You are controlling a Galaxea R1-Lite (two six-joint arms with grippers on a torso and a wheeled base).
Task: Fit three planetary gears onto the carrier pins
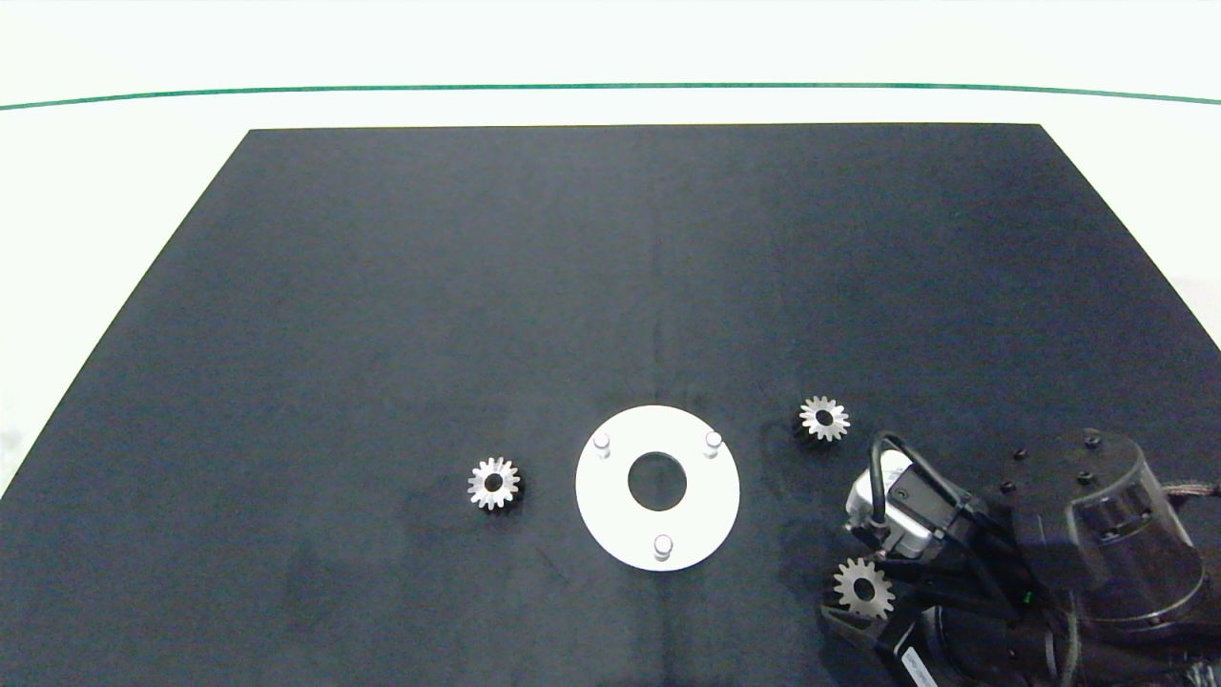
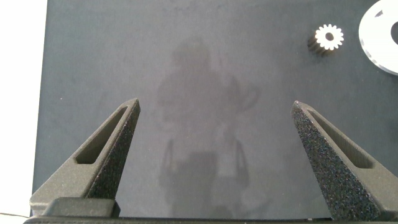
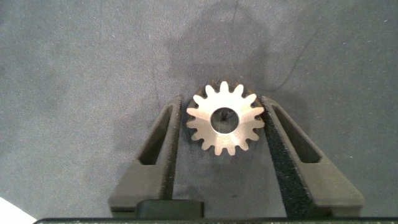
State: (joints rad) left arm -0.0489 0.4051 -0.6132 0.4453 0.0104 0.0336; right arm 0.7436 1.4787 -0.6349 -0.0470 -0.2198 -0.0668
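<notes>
Three carrier pins [image 1: 602, 442] [image 1: 713, 440] [image 1: 662, 546] stand bare on the white disc [image 1: 610, 515]. One planetary gear [image 1: 493, 484] lies flat on the mat left of the disc, another [image 1: 824, 418] to the disc's upper right. A third gear [image 3: 225, 119] [image 1: 864, 588] sits between the fingers of my right gripper [image 3: 222, 99] [image 1: 863, 599], near the front right of the mat, with both pads against its teeth. My left gripper [image 2: 216, 106] hangs open over bare mat; the left gear [image 2: 329, 37] and the disc's edge [image 2: 380, 34] show beyond it. The head view does not show the left arm.
A black mat [image 1: 382, 286] covers the white table [image 1: 95, 191]. The right arm's bulky wrist and cables [image 1: 1049, 544] fill the front right corner. A green line [image 1: 610, 86] runs across the far table.
</notes>
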